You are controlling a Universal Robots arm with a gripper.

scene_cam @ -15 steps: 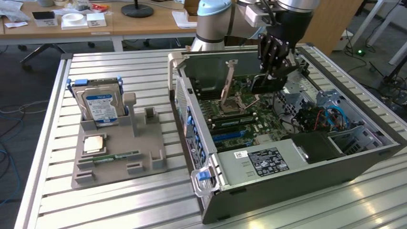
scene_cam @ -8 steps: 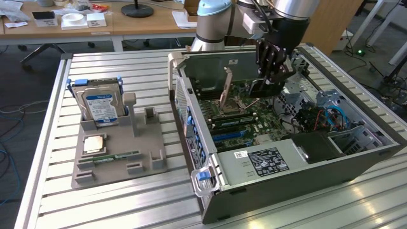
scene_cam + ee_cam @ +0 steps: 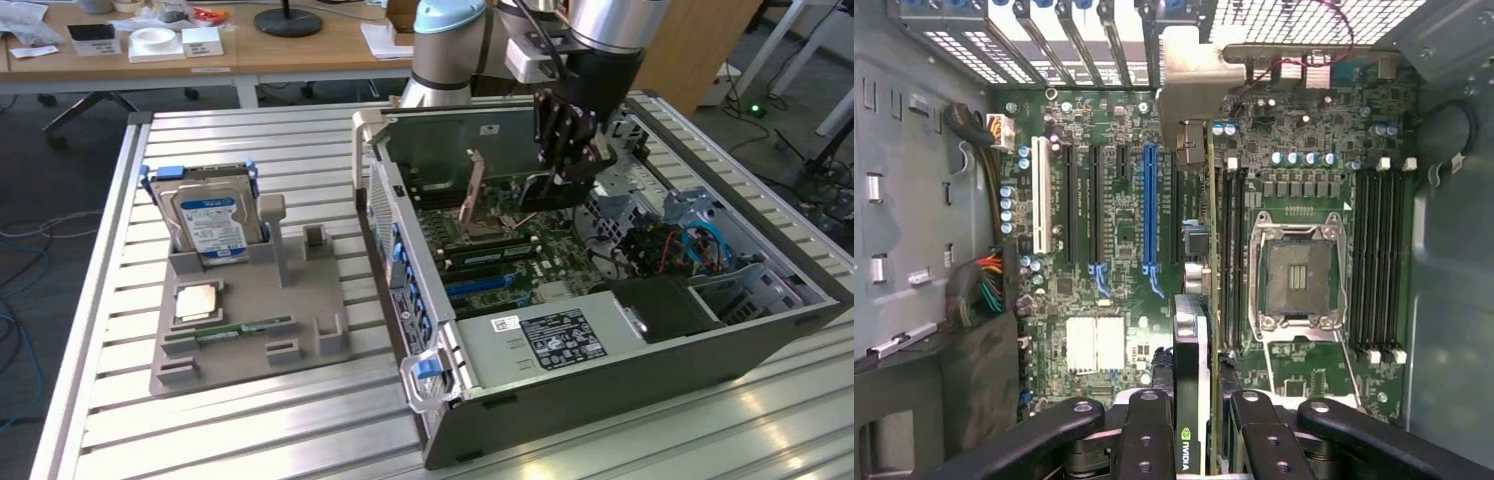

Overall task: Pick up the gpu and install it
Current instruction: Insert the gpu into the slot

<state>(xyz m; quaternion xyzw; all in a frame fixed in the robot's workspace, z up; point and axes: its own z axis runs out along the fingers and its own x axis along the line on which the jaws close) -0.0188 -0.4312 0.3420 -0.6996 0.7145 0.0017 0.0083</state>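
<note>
Jaws: you have them clamped on the gpu (image 3: 1190, 395), with one finger (image 3: 1144, 440) against each face of the card.
Gpu position: the card is held on edge inside the open computer case (image 3: 641, 370), over the motherboard (image 3: 1114, 200).
Gpu bracket: the silver end bracket (image 3: 1192, 85) faces the slotted rear wall of the case.
Alignment: in the wrist view the card's edge runs between the long blue slot (image 3: 1149, 200) and the nearest memory slots (image 3: 1232, 250), not along the blue slot.
Contact: you cannot tell whether the card's lower edge touches the board.
Arm: the arm (image 3: 587, 60) reaches down into the far part of the case.
Holder: a grey fixture (image 3: 254, 330) stands on the bench (image 3: 267, 440), beside the case on the exterior view's left.
Hard drive: the hard drive (image 3: 211, 222) stands upright at the fixture's far end.
RAM stick: the RAM stick (image 3: 244, 328) stands on its long edge nearer the fixture's near end.
</note>
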